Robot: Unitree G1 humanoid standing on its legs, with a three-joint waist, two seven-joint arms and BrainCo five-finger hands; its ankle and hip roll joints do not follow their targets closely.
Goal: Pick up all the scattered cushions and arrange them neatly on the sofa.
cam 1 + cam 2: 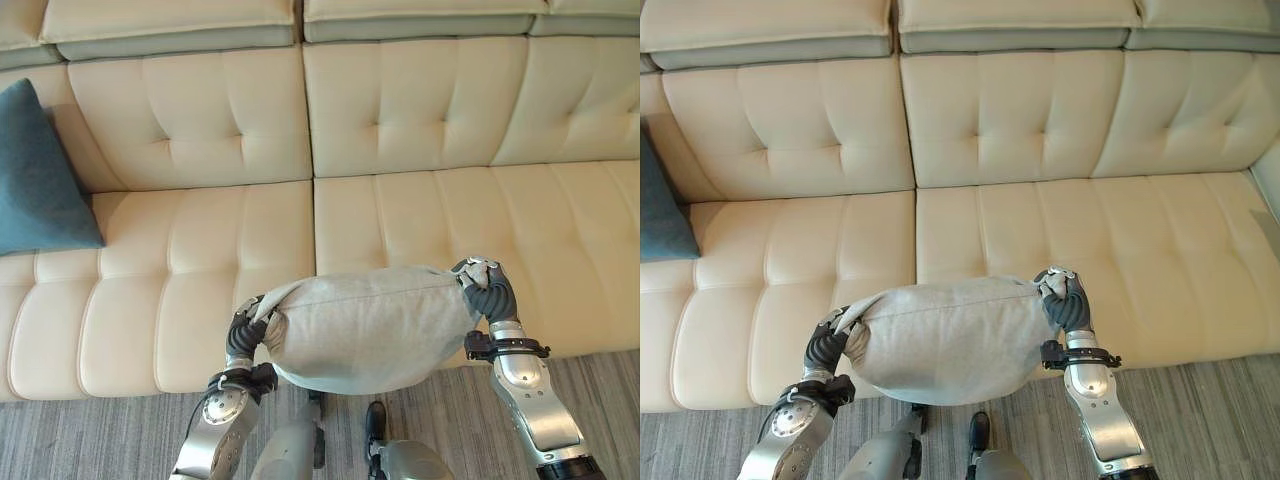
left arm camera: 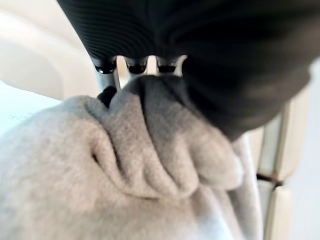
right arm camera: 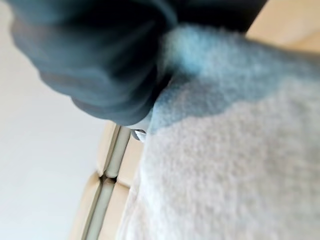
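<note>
A: Biggest thing first?
B: Cream sofa (image 1: 420,230), smooth leather-like surface, button-tufted back panels, seat stitched into long vertical channels. Grey-green trim under the top cushions. A seam splits the seat into two sections near the middle.

A: Floor?
B: Grey carpet (image 1: 600,390) with a streaked, woven look, along the sofa's front edge.

A: The task's thing?
B: Light grey cushion (image 1: 365,330), soft fleecy fabric, plump and oblong, sagging a bit at the bottom. It's held up between both hands in front of the sofa's front edge, over the seat seam, not resting on the seat.

A: Other cushions?
B: Teal cushion (image 1: 35,180), matte fabric, pointed corner, leaning upright against the sofa back at the far left of the seat. Well apart from the grey one.

A: Left hand?
B: Left hand (image 1: 252,318) at the cushion's left end. Left wrist view shows fingers (image 2: 105,75) curled into the cloth, fabric bunched in deep folds under the dark ribbed cover. So it's clamped on the cushion.

A: Right hand?
B: Right hand (image 1: 482,282) at the cushion's upper right corner, fingers curled over a pinched tuft of fabric. Right wrist view is very close: dark cover against fuzzy grey cloth, sofa channels behind.
</note>
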